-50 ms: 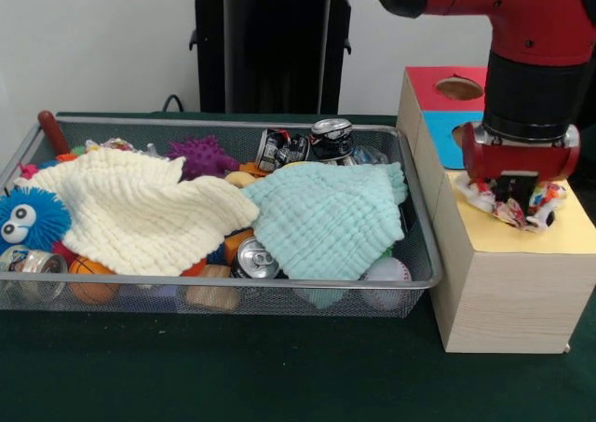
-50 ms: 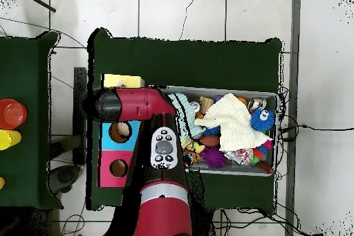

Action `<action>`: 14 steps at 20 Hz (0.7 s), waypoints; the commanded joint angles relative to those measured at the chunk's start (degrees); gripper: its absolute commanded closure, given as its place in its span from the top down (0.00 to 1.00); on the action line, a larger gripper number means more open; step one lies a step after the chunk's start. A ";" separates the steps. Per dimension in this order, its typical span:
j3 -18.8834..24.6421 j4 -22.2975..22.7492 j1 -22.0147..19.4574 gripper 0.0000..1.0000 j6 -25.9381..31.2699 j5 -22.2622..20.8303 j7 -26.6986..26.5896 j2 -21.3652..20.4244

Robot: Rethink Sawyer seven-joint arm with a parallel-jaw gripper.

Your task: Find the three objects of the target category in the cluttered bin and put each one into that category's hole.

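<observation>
The gripper (image 1: 515, 198) clasps a crumpled wrapper (image 1: 510, 208) over the box's yellow section (image 1: 521, 238)

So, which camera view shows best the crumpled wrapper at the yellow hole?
The front view shows it best: the crumpled wrapper lies on the yellow top of the wooden box, right under the claw. In the overhead view the red arm covers that spot, so the wrapper is hidden there.

No readable text anywhere. The crushed black-and-silver drink cans (image 1: 307, 145) at the wire-mesh bin's (image 1: 424, 254) back edge carry print, but it's too small to make out.
</observation>
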 commanded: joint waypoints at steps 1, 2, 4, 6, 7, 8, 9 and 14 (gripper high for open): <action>0.80 0.61 -2.59 0.00 -1.09 -3.62 3.39 7.85; 0.77 0.13 -2.63 0.00 -1.08 -3.56 3.27 8.45; 0.73 -0.58 -2.72 0.00 -1.14 -3.45 3.11 9.45; 0.53 -1.32 -2.66 0.00 -0.96 -3.36 3.18 10.23; 0.50 -1.56 -2.66 0.00 -1.03 -3.34 3.22 10.59; 0.39 -1.75 -2.62 0.00 -0.84 -3.31 3.28 10.65; 0.46 -1.59 -2.66 0.00 -0.90 -3.29 3.30 10.53; 1.71 3.46 -2.92 0.00 0.13 -2.64 2.95 4.20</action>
